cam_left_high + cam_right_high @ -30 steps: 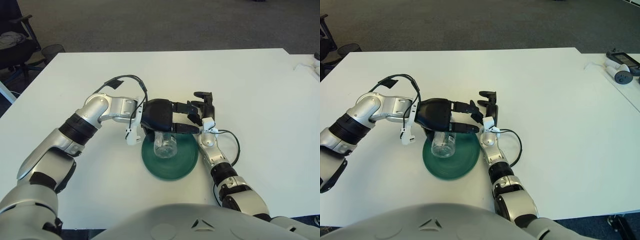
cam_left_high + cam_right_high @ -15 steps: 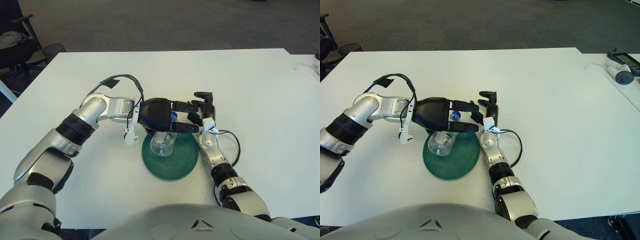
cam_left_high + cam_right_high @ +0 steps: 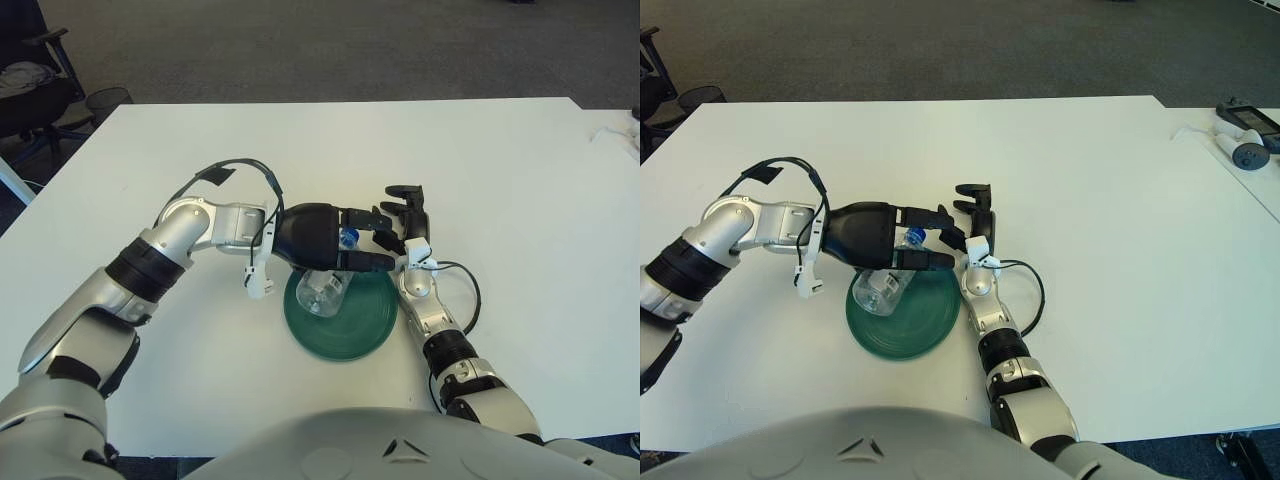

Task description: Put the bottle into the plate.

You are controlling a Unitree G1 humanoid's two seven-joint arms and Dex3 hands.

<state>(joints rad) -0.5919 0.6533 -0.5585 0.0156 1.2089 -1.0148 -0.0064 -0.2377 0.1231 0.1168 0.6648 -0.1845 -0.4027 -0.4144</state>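
The left hand (image 3: 325, 245) grasps the clear bottle (image 3: 322, 288) near its blue-capped top, fingers wrapped around the neck, and holds it tilted over the back-left part of the green plate (image 3: 350, 325). The bottle's base end points down toward the camera and sits over the plate's rim area; whether it already touches the plate surface cannot be told. The right hand (image 3: 405, 215) shows just beside the plate's right edge, near the left fingertips, fingers loosely curled and holding nothing. Both sit on the white table (image 3: 500, 180). Progress judgement: pickup and carry look done, bottle is above the plate but still gripped and leaning. Left to do: lower or settle it fully inside the plate, let go, pull the left hand clear. Risk: the tilted bottle may roll off the rim on release.
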